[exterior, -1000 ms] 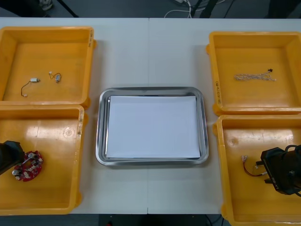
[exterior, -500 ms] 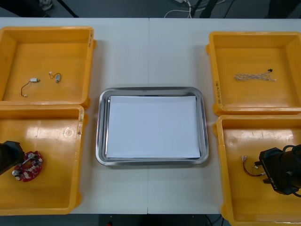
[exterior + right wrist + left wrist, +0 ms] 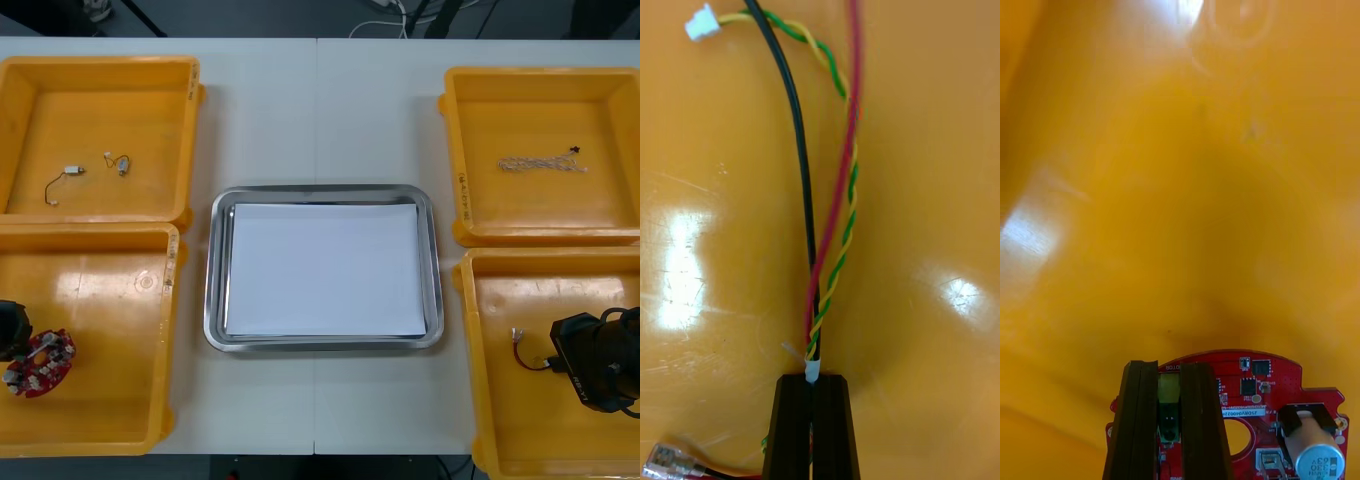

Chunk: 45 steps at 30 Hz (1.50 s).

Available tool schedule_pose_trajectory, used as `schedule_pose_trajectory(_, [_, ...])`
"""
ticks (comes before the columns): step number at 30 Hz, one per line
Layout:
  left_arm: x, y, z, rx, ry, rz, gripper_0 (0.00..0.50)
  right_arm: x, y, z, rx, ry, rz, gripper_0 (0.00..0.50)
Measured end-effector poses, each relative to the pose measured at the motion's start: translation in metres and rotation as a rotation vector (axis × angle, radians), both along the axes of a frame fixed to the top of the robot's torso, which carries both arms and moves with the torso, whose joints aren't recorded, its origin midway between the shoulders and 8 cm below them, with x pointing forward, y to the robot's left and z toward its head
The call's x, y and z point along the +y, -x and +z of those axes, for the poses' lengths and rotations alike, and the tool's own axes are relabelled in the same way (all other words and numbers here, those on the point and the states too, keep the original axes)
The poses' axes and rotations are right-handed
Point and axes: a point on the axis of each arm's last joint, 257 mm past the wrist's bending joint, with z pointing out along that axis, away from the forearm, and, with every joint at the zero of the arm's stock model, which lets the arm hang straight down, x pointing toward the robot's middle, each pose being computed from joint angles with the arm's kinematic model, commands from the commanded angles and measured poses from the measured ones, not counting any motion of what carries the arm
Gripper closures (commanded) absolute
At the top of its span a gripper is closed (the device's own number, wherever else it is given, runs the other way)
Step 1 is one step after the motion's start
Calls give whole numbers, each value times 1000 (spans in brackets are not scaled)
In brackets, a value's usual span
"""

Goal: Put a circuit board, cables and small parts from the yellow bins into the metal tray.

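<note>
Pickup: left gripper [image 3: 1169,369] fingers clamp the red circuit board [image 3: 1251,386], right gripper [image 3: 812,382] fingers clamp the cable bundle [image 3: 829,247]; next, I judge, lift both to the metal tray [image 3: 212,270].

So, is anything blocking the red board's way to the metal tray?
Only its bin's wall stands between the red board, clamped in the left gripper, and the tray. The right gripper holds cables in another bin, off that path.
</note>
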Motion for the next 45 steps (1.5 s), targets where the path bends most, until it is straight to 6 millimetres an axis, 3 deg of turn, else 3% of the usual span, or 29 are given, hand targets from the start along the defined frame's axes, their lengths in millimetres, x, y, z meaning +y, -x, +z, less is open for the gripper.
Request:
schedule_pose_trajectory(13, [-2, -24, 56, -12, -49, -66, 500, 0, 3, 3, 29, 3, 6, 500])
schedule_pose_trajectory(21, [-20, -60, 105, -105, -117, -158, 500, -9, 2, 34, 105, 12, 6, 500])
schedule_pose_trajectory(25, [-40, -79, 122, -136, -137, -228, 500, -13, -1, 53, 120, 14, 8, 500])
schedule_pose_trajectory(34, [-104, -113, 147, -179, -174, -410, 500, -8, -31, 114, -56, 68, 78, 500])
schedule_pose_trajectory(45, [-175, -125, 158, -180, -200, -624, 500, 15, -26, 157, -136, 45, 265, 500])
